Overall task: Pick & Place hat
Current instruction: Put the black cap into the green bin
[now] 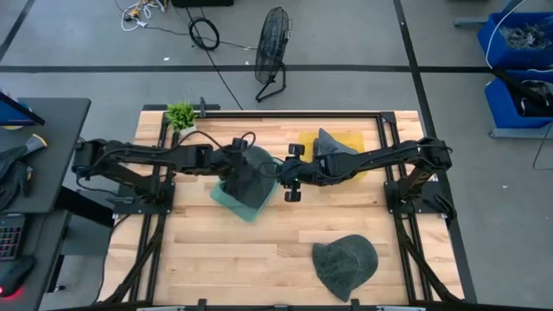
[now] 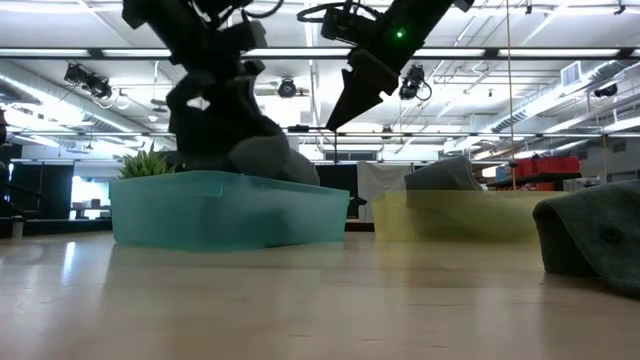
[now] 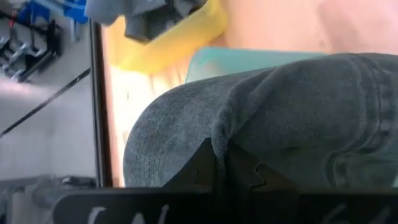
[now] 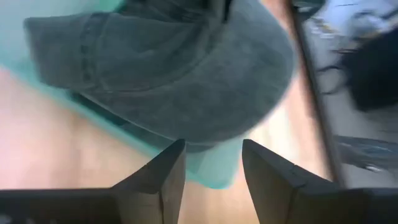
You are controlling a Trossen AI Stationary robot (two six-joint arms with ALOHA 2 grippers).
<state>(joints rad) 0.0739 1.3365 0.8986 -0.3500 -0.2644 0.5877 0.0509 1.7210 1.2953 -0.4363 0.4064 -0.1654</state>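
**Hat going into the teal tray**

Nearest the low camera, on the right, a loose grey hat (image 2: 592, 238) lies untouched on the tabletop (image 1: 259, 250), well apart from both arms.

Working from the left: my left hand (image 1: 235, 166) is over the teal tray (image 1: 226, 200) with its fingers (image 3: 205, 165) pinched together on a fold of the dark grey hat (image 1: 249, 177). The hat's body bulges over the tray wall, and from the low view it seems to sit partly inside, partly above the rim. I judge this to be the placing step, with the hat nearly down but not released.

Just right of the tray, my right hand (image 1: 289, 177) hovers with its fingers (image 4: 158, 174) spread apart and nothing between them, pointing toward the same hat. Beyond it, the yellow tray (image 1: 354, 142) holds another grey hat (image 1: 328, 142).

Next, I think, the left hand must lower a little, let go, and lift straight up so the fabric does not drag back out.
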